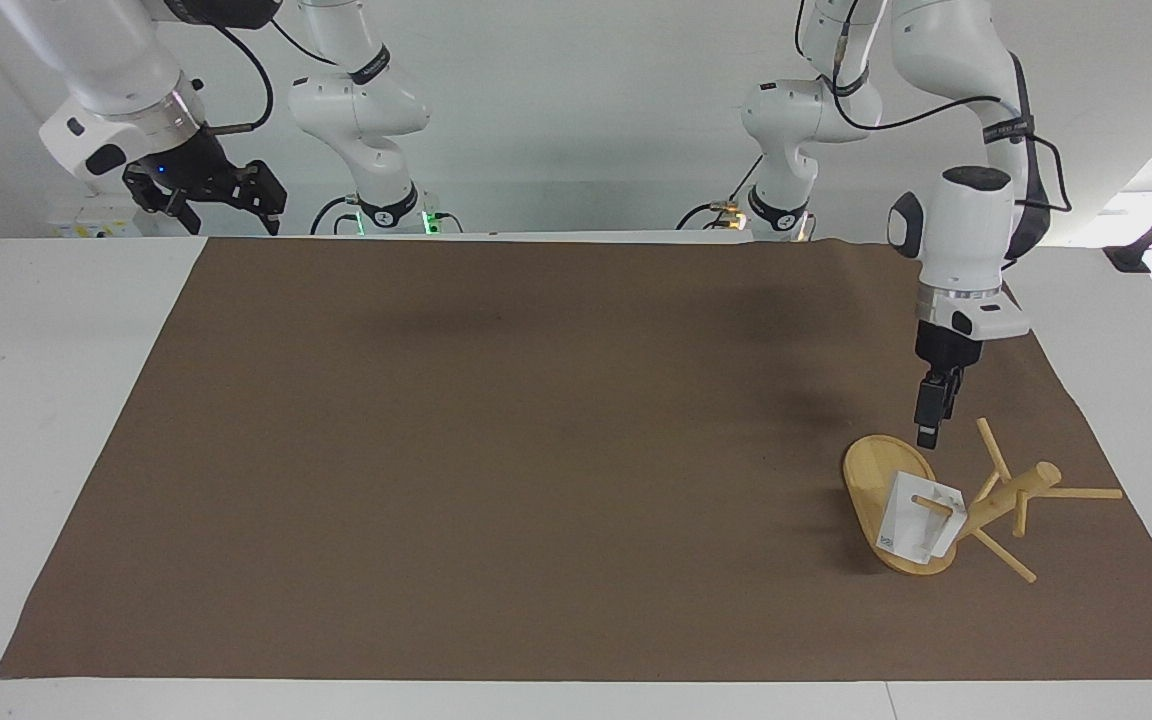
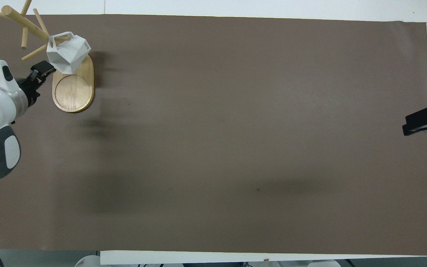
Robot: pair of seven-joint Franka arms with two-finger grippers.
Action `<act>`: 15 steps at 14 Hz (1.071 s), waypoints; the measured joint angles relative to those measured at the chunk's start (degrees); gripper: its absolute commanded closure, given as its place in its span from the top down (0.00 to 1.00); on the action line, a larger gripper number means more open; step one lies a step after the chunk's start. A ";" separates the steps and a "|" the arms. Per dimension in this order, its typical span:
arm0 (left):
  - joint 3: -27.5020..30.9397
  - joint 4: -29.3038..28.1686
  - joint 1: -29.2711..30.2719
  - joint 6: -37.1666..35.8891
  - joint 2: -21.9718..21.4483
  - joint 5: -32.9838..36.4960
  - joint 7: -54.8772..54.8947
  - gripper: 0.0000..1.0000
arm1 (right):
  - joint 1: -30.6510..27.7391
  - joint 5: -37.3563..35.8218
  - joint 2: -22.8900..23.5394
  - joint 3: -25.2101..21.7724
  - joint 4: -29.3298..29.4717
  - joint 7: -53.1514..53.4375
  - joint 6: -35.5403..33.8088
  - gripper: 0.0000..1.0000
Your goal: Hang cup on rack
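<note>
The bamboo rack [image 1: 1001,503] stands at the left arm's end of the table; in the overhead view its oval base [image 2: 72,89] shows plainly. The white faceted cup [image 1: 914,525] hangs by its handle on a thin peg over the base, and it also shows in the overhead view [image 2: 67,53]. My left gripper [image 1: 926,437] is open and empty, up in the air over the base's edge, apart from the cup; the overhead view [image 2: 42,68] shows it beside the cup. My right gripper [image 1: 226,205] is open and empty, and it waits raised at the right arm's end [image 2: 421,123].
A brown mat [image 1: 536,450] covers most of the white table [image 1: 36,400]. The rack's other pegs [image 1: 1081,492] stick out toward the mat's edge at the left arm's end.
</note>
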 measured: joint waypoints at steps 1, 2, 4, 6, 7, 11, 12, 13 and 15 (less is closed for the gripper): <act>-0.02 1.40 -0.06 -7.97 -2.85 0.01 2.85 1.00 | 0.01 0.00 0.00 0.00 -0.22 0.00 0.03 1.00; -0.01 3.69 -0.06 -15.95 -4.89 -0.03 6.04 1.00 | 0.04 0.00 0.00 0.01 -0.30 0.00 0.04 1.00; -0.02 11.09 -0.09 -31.69 -6.54 -1.98 14.93 1.00 | 0.15 0.00 0.00 0.03 -0.31 0.00 0.05 1.00; 0.09 19.83 -0.08 -44.65 -5.63 -6.10 26.27 1.00 | 0.22 0.00 0.00 0.04 -0.31 0.00 0.05 1.00; 0.17 24.30 -0.07 -50.35 -4.39 -7.07 31.60 1.00 | 0.22 0.00 0.00 0.04 -0.31 0.00 0.05 1.00; 0.36 37.57 -0.05 -60.93 2.58 -11.35 44.29 1.00 | 0.22 0.00 0.00 0.03 -0.31 0.00 0.05 1.00; 0.31 39.04 -0.07 -61.40 3.93 -11.98 45.27 1.00 | 0.22 0.00 0.00 0.03 -0.31 0.00 0.05 1.00; 0.17 40.28 -0.10 -61.83 5.00 -12.06 46.76 1.00 | 0.22 0.00 0.00 0.03 -0.31 0.00 0.05 1.00; 0.02 42.40 -0.12 -64.33 6.58 -12.04 51.79 1.00 | 0.22 0.00 0.00 0.03 -0.31 0.00 0.05 1.00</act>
